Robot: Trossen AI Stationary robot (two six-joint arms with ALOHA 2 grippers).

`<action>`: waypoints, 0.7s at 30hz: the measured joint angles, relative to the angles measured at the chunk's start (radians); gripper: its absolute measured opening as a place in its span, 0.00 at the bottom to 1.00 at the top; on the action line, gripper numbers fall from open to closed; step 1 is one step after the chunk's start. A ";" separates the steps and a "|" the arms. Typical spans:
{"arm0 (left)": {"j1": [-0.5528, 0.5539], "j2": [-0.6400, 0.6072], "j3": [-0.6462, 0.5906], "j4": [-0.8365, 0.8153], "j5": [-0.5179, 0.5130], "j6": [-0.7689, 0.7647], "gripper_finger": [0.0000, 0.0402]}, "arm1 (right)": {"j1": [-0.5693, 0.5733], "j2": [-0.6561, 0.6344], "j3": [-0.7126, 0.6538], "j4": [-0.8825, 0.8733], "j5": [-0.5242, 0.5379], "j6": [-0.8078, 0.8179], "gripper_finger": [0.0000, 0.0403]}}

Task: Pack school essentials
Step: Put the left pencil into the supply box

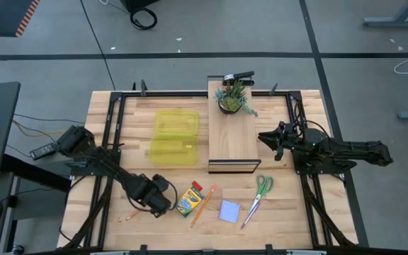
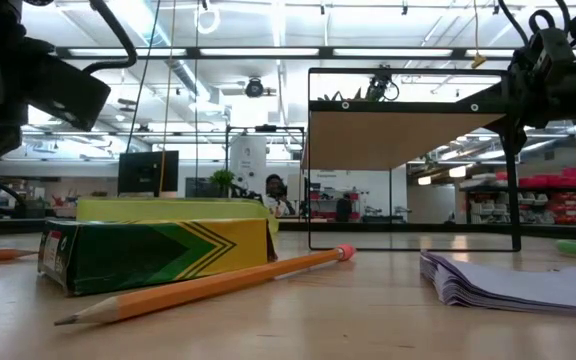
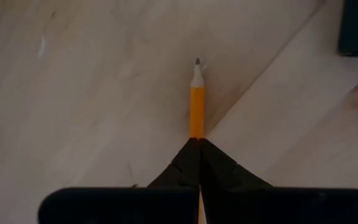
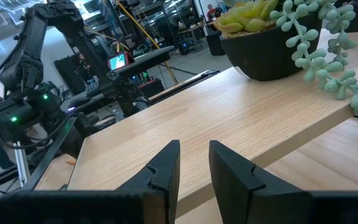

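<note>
Fingers [image 3: 216,171] of the left gripper [image 1: 163,205] are pressing together, empty, above a pencil [image 3: 196,102], its sharpened tip poking out beyond them over the bare wood of the desk [image 1: 137,124]. That gripper is sitting low at the front of the desk, just left of the crayon box [image 1: 188,199].

To do this pickup well, the fingers need to be staying square across the pencil shaft so it is not twisting as it rises; lifting straight up before swinging toward the yellow case [image 1: 174,137] looks safest, since the case is lying back from the crayon box with open wood between them. Whether its lid is open cannot be told.

Right of the crayon box, a second pencil [image 1: 202,204] is lying on a slant, touching or nearly touching the box. Further right are lying the blue note pad [image 1: 229,210] and then the scissors [image 1: 256,197], each apart from its neighbour. The left gripper is near the desk's front edge, so any slip risks the pencil rolling off.

Well right of the crayon box and farther back, the right gripper [image 1: 266,137] is waiting, fingers [image 4: 164,167] slightly apart and empty, beside the raised wooden shelf [image 1: 229,134] carrying the potted plant [image 1: 234,96].
</note>
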 joint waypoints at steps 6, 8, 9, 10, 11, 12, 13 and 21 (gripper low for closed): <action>0.000 -0.049 0.002 -0.019 0.132 -0.020 0.10 | 0.000 0.000 0.000 0.000 0.000 0.000 0.23; -0.016 -0.052 0.002 -0.022 0.211 -0.058 0.14 | 0.000 0.000 0.000 0.000 0.000 0.000 0.23; -0.028 -0.050 0.001 -0.022 0.250 -0.081 0.17 | 0.000 0.000 0.000 0.000 0.000 0.000 0.23; -0.038 -0.047 0.000 -0.018 0.284 -0.101 0.19 | 0.000 0.000 0.000 0.000 0.000 0.000 0.23; -0.048 -0.043 -0.005 -0.010 0.318 -0.122 0.21 | 0.000 0.000 0.000 0.000 0.000 0.000 0.23; -0.059 -0.035 -0.009 -0.009 0.343 -0.144 0.24 | 0.000 0.000 0.000 0.000 0.000 0.000 0.23; -0.071 -0.026 -0.011 -0.012 0.360 -0.160 0.27 | 0.000 0.000 0.000 0.000 0.000 0.000 0.23; -0.121 0.063 -0.010 0.042 0.533 -0.212 0.42 | 0.000 0.000 0.000 0.000 0.000 0.000 0.23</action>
